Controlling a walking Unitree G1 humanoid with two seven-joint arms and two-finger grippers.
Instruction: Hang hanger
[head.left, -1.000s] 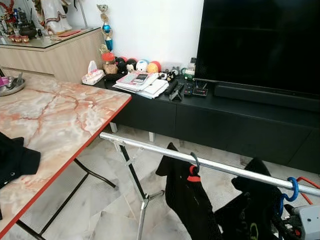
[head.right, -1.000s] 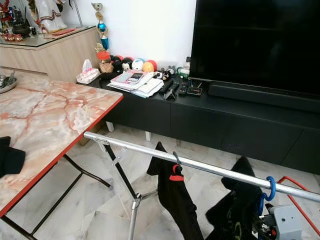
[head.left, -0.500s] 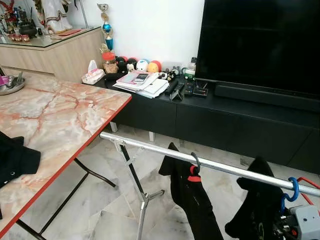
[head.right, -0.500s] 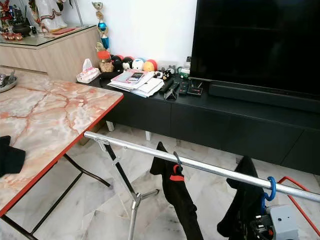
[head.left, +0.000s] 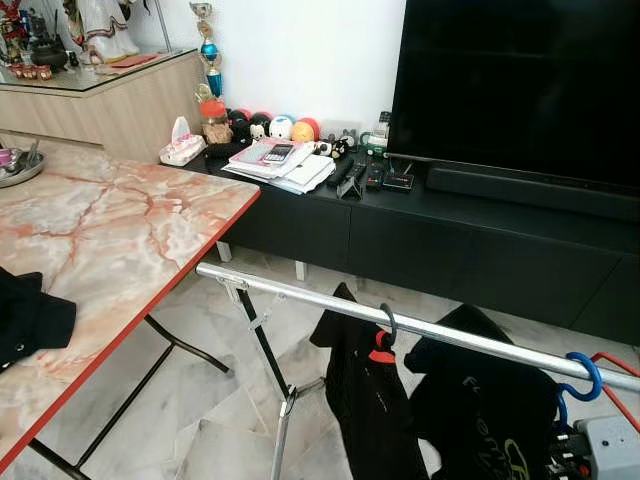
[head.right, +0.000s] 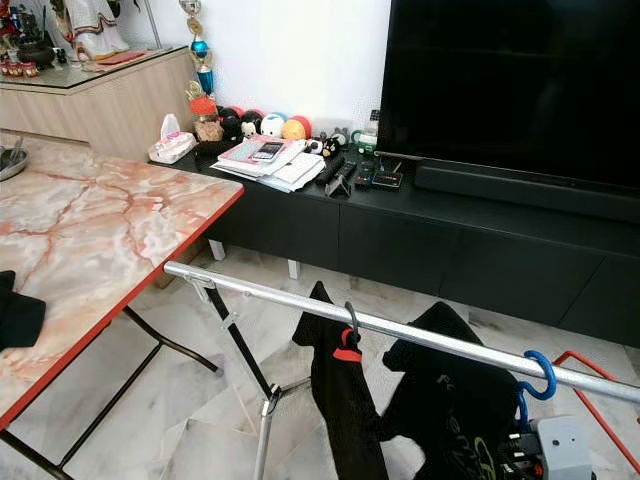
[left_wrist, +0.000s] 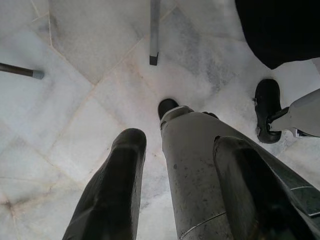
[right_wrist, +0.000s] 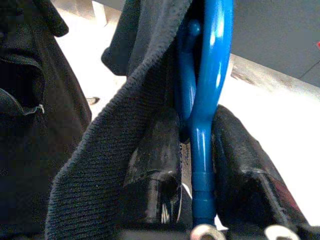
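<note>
A blue hanger's hook curls over the silver rail near its right end. A black shirt hangs from it. My right gripper is shut on the blue hanger's neck just below the hook, and its grey body sits under the rail. Further left on the rail hangs another black garment on a dark hook. My left gripper is open and hangs idle over the marble floor, with my own leg showing between its fingers.
A marble-top folding table with a black cloth stands on the left. A black TV cabinet and a TV stand behind the rack. The rack's leg stands on the floor, and a red frame is at the right.
The black shirt on the blue hanger has swung and spread leftward toward the other garment. The camera has shifted slightly. My right gripper keeps its hold.
</note>
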